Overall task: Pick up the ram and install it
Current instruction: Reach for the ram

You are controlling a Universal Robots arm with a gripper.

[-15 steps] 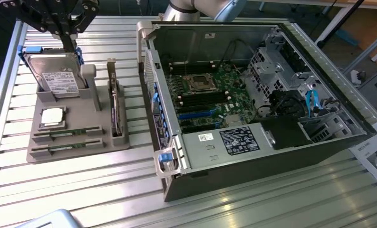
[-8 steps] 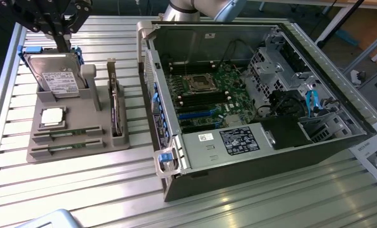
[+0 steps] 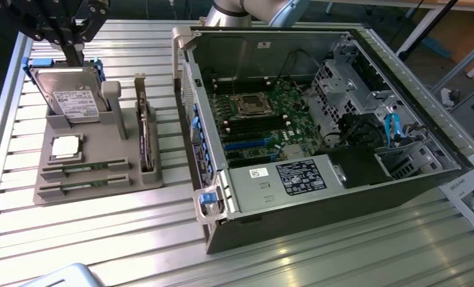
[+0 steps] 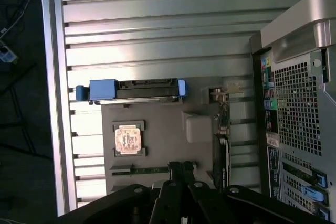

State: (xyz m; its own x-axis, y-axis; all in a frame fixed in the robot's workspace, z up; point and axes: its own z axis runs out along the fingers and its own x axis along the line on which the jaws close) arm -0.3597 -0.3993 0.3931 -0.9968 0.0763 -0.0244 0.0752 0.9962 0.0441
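Found the gripper (image 3: 74, 55) at the far end of the exterior view's left, poised above the hard drive (image 3: 71, 95), fingers clenched together on nothing. Placed it well apart from the ram (image 3: 86, 165), a thin green stick seated on edge in a slot at the near end of the gray holder (image 3: 101, 149), with a second ram stick (image 3: 81, 185) in the next slot nearer and the silver-topped processor (image 3: 66, 147) just beyond, between the sticks and the drive. Judged the step in hand as the reach for the ram, no grasp yet made. Reckoned a good pick to call for fingers released before any descent, pads set across the board's two flat faces near mid-length, and a square drop clear of the neighbouring stick and the slot walls. Favoured a straight upward pull over a tilted one, for fear of binding the board in its slot. Toward the exterior view's right, noted the dark expansion card (image 3: 145, 140) standing on edge along the holder's side, near enough to deserve clearance. Further right, saw the open computer case (image 3: 317, 218) lying on its side, motherboard (image 3: 260, 119) exposed, well apart from the ram.
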